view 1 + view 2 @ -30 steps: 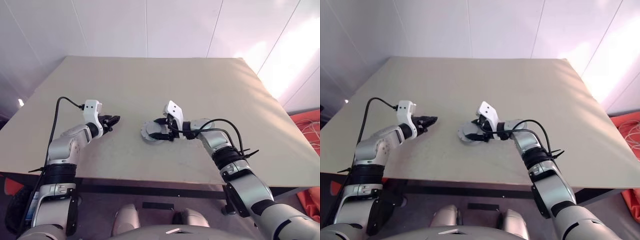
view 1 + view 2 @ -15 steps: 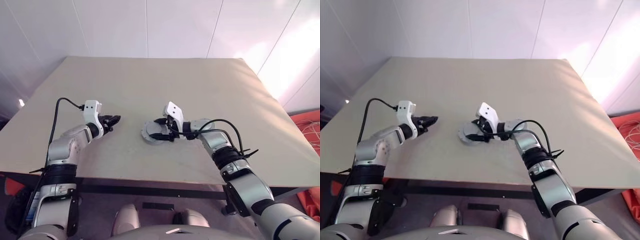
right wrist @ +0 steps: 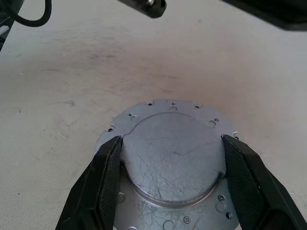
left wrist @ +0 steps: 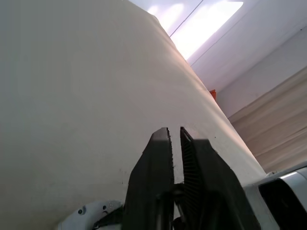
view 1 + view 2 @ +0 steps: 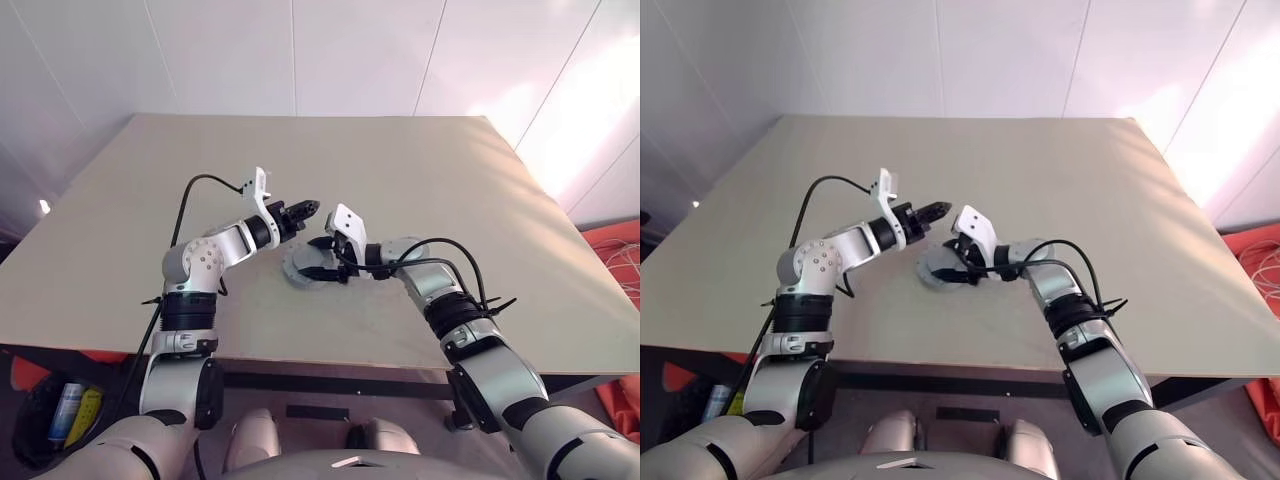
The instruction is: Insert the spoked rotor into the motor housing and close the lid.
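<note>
The motor housing [image 5: 297,266] lies closed on the table, a grey flanged disc with a plain raised round face [image 3: 175,160] turned up. I cannot tell where the lid ends and the housing begins. The spoked rotor is hidden. My right gripper [image 3: 171,140] reaches in from the right, and its black fingers [image 3: 103,177] press against both sides of the raised part. My left gripper [image 5: 306,208] hovers just above and behind the housing, pointing right, shut on nothing. Its fingertips [image 4: 165,136] stand together with a thin slit between them.
The beige table [image 5: 400,160] is bare around the housing and has wide free room behind and to both sides. Its front edge [image 5: 300,362] runs close below the arms. A black cable [image 5: 200,185] loops over my left forearm.
My left arm has swung right and up, from the table's left side to just beside the housing. Its fingers have gone from partly open to shut. The right arm has kept still.
</note>
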Motion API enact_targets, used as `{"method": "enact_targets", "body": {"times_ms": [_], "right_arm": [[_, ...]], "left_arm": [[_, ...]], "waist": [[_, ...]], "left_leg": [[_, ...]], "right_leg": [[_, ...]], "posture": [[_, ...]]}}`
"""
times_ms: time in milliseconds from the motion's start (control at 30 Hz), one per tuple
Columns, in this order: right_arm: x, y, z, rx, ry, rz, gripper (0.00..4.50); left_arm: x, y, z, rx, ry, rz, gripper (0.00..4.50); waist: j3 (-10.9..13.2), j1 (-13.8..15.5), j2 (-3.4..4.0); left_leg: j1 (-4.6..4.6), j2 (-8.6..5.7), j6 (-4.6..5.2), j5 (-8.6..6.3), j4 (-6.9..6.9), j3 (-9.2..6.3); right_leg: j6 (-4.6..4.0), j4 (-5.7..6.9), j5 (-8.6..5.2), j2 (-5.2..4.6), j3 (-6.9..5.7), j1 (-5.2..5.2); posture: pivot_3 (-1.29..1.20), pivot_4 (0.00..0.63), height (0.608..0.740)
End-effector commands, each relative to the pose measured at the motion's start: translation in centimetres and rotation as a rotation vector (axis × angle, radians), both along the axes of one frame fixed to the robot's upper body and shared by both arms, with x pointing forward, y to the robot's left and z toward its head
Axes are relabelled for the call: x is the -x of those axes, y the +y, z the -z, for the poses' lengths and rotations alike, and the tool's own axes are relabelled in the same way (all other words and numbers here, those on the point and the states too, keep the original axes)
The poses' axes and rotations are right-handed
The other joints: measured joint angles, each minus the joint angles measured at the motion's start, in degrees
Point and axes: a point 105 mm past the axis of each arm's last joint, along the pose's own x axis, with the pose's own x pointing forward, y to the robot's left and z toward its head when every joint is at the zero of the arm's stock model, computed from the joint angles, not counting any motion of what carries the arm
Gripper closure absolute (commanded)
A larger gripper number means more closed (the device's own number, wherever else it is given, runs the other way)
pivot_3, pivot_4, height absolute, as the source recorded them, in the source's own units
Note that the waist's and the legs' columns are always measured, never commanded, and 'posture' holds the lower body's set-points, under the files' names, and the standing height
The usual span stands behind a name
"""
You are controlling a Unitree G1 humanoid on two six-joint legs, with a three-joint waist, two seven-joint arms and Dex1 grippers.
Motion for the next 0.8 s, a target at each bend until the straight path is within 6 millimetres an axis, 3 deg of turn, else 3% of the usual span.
{"method": "enact_targets", "body": {"times_ms": [33, 500, 800], "right_arm": [[0.3, -2.0, 3.1, 0.107, 0.074, 0.065, 1.37], [0.0, -2.0, 2.9, 0.102, 0.058, 0.081, 1.37], [-0.6, -2.2, 2.5, 0.093, 0.045, 0.113, 1.37]], "left_arm": [[0.4, 0.5, -0.5, 0.020, -0.002, 0.020, 4.48], [2.6, 0.9, 5.4, -0.099, 0.277, 0.072, 4.48], [2.4, 1.9, 6.6, -0.103, 0.355, 0.016, 4.48]], "waist": [[0.00, 0.00, 0.00], [0.02, -0.01, 0.03], [0.03, -0.08, 0.05]], "left_leg": [[0.02, 0.00, 0.00, 0.00, 0.00, 0.00], [0.02, 0.00, 0.00, -0.01, -0.02, -0.01], [0.32, -0.07, 0.00, -0.01, -0.26, -0.01]], "right_leg": [[0.01, -0.02, 0.00, 0.00, 0.00, 0.01], [0.07, -0.13, -0.04, 0.00, 0.00, 0.02], [0.18, -0.48, -0.10, 0.00, -0.02, 0.25]], "posture": [[0.00, 0.000, 0.740], [0.00, 0.000, 0.740], [0.00, 0.000, 0.740]]}}
